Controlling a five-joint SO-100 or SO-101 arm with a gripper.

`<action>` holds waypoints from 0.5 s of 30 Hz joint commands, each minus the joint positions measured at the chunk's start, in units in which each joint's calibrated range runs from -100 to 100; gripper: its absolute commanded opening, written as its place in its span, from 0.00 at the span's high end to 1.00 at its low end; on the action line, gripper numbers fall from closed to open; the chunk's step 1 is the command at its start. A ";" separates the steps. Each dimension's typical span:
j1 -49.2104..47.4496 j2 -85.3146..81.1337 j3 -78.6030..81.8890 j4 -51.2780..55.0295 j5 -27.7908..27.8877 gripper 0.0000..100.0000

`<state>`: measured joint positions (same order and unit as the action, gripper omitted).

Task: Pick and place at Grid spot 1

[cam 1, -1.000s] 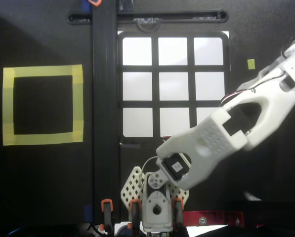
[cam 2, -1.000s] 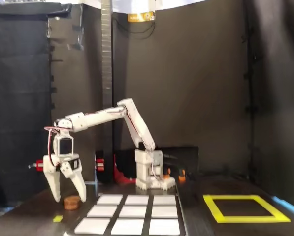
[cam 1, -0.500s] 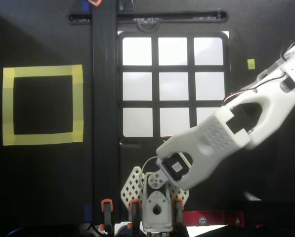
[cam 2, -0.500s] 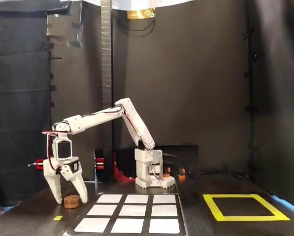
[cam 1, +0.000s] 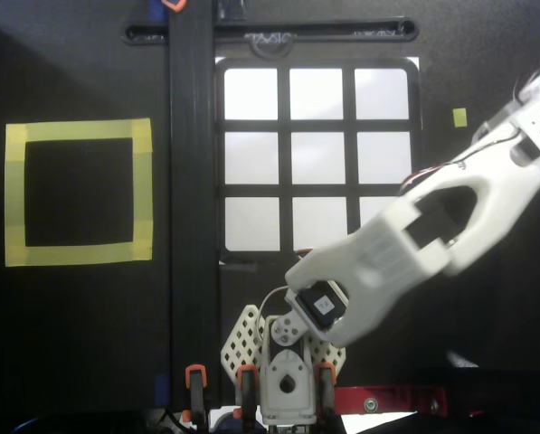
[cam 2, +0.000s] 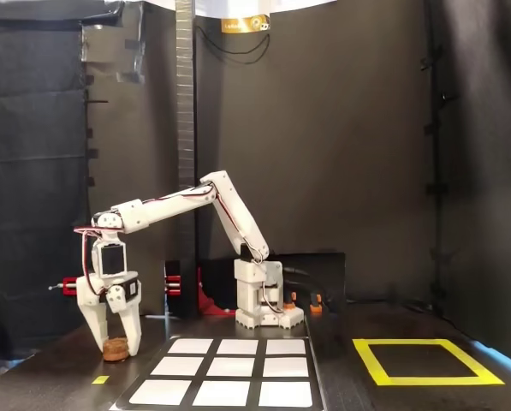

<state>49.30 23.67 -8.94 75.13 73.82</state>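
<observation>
A: Tabletop?
B: Black. Holds a black-framed grid of nine white cells, a yellow tape square, a small yellow tag.
A: More?
B: Brown disc, arm base.

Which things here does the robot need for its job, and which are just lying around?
Needed for the job:
- hand, closed around the brown puck
- small brown puck, on the table beside the grid
- Grid spot 1, corner cell of the white grid

Just lying around:
- yellow tape square
- little yellow tag
- orange clamps
</observation>
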 commanded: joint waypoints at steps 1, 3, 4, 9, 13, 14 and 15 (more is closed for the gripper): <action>-0.16 -9.68 -1.60 5.11 -0.24 0.90; -0.16 -14.32 -1.60 8.18 -0.29 0.90; -0.25 -16.29 -1.60 9.59 -0.29 0.90; -0.08 -22.13 -1.51 13.91 -0.39 0.90; 0.01 -22.90 -1.51 15.07 -0.44 0.90; -0.33 -23.07 -1.51 15.32 -1.07 0.90; -1.17 -23.16 -1.51 15.49 -2.20 0.90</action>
<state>48.97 3.57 -8.85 90.32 73.14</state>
